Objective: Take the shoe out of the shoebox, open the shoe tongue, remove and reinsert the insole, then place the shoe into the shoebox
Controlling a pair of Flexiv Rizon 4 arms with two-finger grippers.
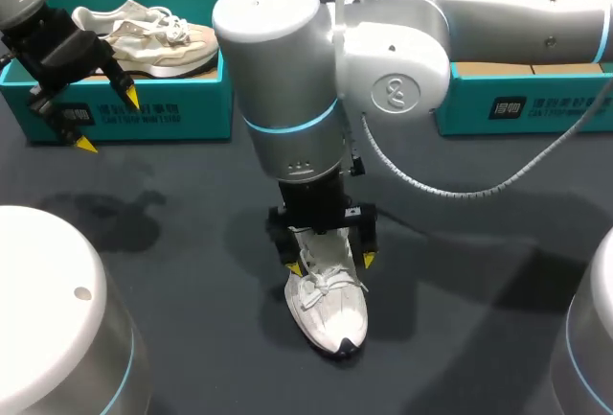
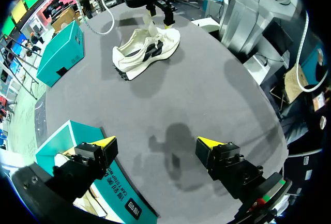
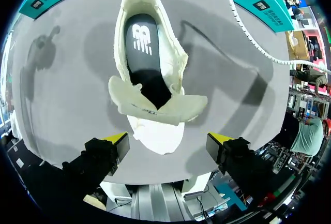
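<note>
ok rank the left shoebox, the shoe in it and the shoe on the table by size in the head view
1. left shoebox
2-3. shoe in the box and shoe on the table: they look alike, and the right gripper covers the table shoe's heel.

The right arm (image 1: 402, 41) is wearing rounded silver-grey shells ringed in thin cyan, trailing a ribbed grey cable (image 1: 460, 192), its black gripper (image 1: 330, 264) showing yellow tips.

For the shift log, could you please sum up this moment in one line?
shoe on table, tongue open, insole inside | right fingers open, straddling shoe | left fingers open, over shoebox
</note>
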